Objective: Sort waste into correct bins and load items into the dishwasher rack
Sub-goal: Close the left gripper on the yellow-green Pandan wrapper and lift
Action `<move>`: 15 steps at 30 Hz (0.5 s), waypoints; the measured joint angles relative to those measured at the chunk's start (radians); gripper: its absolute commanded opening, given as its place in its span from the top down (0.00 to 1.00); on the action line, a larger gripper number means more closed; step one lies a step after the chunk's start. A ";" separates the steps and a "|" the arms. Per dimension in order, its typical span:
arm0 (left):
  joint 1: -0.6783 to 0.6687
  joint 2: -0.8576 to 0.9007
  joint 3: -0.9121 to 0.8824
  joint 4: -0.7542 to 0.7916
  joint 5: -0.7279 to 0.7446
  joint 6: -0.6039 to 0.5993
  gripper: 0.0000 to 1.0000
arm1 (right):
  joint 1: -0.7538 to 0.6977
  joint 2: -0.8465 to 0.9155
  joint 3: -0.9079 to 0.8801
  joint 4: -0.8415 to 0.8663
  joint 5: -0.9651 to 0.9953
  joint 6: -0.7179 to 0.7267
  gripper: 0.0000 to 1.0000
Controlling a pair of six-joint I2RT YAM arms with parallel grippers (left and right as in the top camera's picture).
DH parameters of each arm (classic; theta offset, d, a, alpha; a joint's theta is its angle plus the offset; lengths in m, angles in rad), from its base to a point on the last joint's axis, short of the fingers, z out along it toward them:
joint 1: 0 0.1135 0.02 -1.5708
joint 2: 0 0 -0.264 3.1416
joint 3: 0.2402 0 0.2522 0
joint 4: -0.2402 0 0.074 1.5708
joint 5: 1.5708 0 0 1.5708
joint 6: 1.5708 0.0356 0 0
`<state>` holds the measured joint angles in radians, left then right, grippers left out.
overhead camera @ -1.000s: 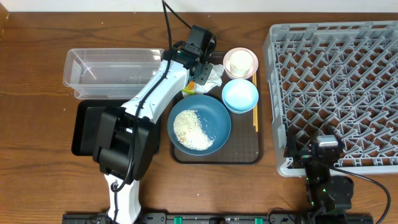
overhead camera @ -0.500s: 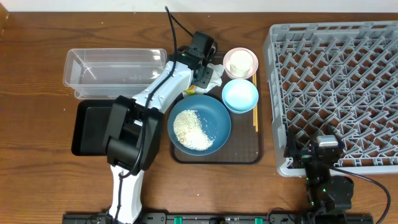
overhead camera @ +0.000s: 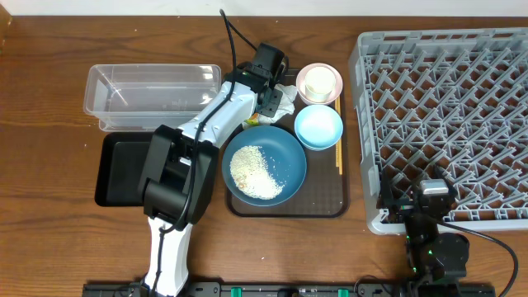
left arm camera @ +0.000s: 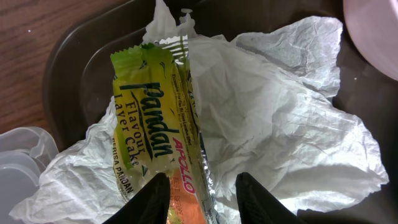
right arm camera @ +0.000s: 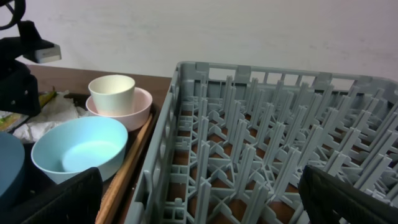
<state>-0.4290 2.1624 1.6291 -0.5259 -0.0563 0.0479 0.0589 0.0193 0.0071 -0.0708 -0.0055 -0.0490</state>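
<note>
- Snack wrapper (left arm camera: 149, 137), yellow-green, lies on the crumpled napkin (left arm camera: 273, 118) at the back left corner of the brown serving tray (overhead camera: 326, 202). My left gripper (left arm camera: 202, 180) stands directly over its lower end.
- Left fingers (left arm camera: 158, 193) are partly parted, one on each side of the wrapper's end. A strip of napkin shows between the wrapper and one finger, so I judge that no clamp is made yet.
- Blue dish (overhead camera: 289, 157) sits just in front of the napkin on the same tray. The heap of rice (overhead camera: 252, 172) is in it, not tipped out.
- Light-blue bowl (overhead camera: 318, 126) sits at the tray's right side. Behind it the white cup (overhead camera: 319, 82) stands inside the pinkish bowl (overhead camera: 337, 92). Chopsticks (overhead camera: 338, 157) lie along the tray's right edge.
- Clear tub (overhead camera: 153, 68) and black tray (overhead camera: 115, 169) stand left of the serving tray. The overhead view shows no waste in either.
- Dishwasher rack (overhead camera: 445, 107) stands well apart on the right with nothing loaded.
- Right gripper (right arm camera: 199, 196) hangs at the rack's near edge, fingers spread wide, nothing between them.
- Finding: no waste is sorted and no item is racked. The step in hand appears to be the first pick. Wrapper, napkin and rice are left to bin, and five items are left to load.
</note>
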 measured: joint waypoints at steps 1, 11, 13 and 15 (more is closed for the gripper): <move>0.000 0.002 0.000 0.000 0.000 0.000 0.62 | 0.000 0.000 0.000 0.000 0.000 0.000 0.01; 0.000 0.028 -0.001 0.008 -0.003 0.000 0.62 | 0.000 0.000 0.000 0.000 0.000 0.000 0.01; 0.000 0.029 -0.001 0.014 -0.003 0.000 0.64 | 0.000 0.000 0.000 0.000 0.000 0.000 0.01; 0.000 0.029 -0.001 0.015 -0.003 -0.001 0.68 | 0.000 0.000 0.000 0.000 0.000 0.000 0.01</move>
<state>-0.4290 2.1910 1.6279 -0.5106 -0.0593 0.0467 0.0589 0.0193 0.0071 -0.0708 -0.0055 -0.0490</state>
